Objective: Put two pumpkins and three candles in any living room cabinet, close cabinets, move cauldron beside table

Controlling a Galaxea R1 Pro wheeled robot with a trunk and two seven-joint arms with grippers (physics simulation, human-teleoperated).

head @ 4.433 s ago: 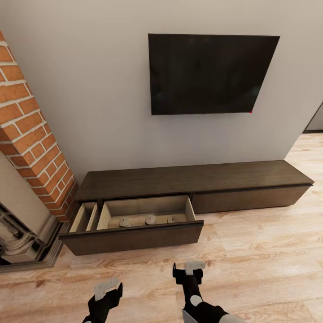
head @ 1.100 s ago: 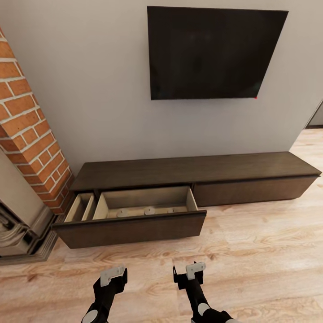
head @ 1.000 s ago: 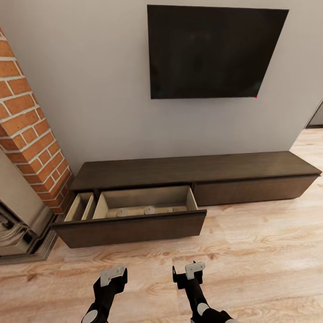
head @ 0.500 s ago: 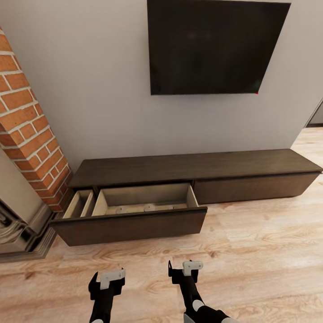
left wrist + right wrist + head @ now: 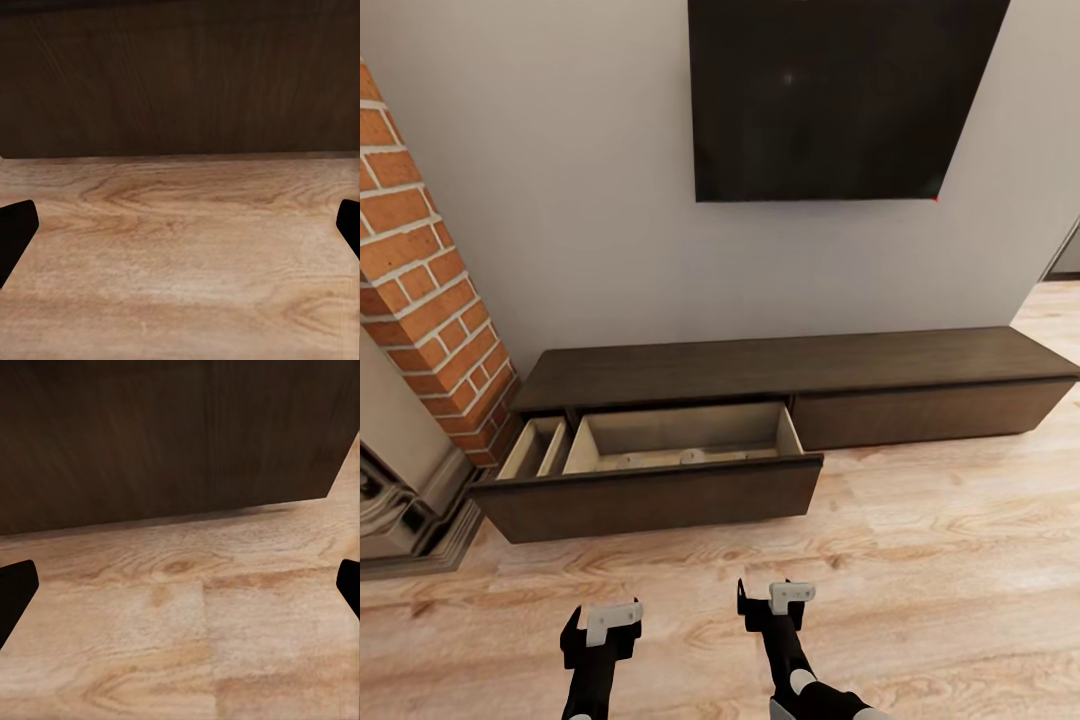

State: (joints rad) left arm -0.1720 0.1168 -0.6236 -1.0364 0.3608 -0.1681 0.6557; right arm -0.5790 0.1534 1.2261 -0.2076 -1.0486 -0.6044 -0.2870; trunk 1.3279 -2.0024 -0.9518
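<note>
The cabinet [image 5: 800,365] is a long low dark-brown unit against the wall. Its left drawer [image 5: 650,497] is pulled out, showing a pale wood interior. Grey candle tops [image 5: 690,457] just peek over the drawer front; the rest of them is hidden. My left gripper [image 5: 600,625] and right gripper [image 5: 775,598] hover open over the floor, a short way in front of the drawer. Both wrist views show the dark drawer front [image 5: 180,75] [image 5: 165,435] ahead, with nothing between the spread fingers [image 5: 15,229] [image 5: 15,585]. The pumpkins, the cauldron and the table are out of view.
A red brick chimney [image 5: 420,260] and a pale stone fireplace surround [image 5: 400,500] stand at the left, beside the open drawer. A black TV [image 5: 840,100] hangs above the cabinet. Light wood floor [image 5: 920,560] spreads to the right.
The whole view has shifted as the camera came closer and lower to the cabinet. The candles are now more hidden behind the drawer front. Both grippers stay open and the drawer stays pulled out.
</note>
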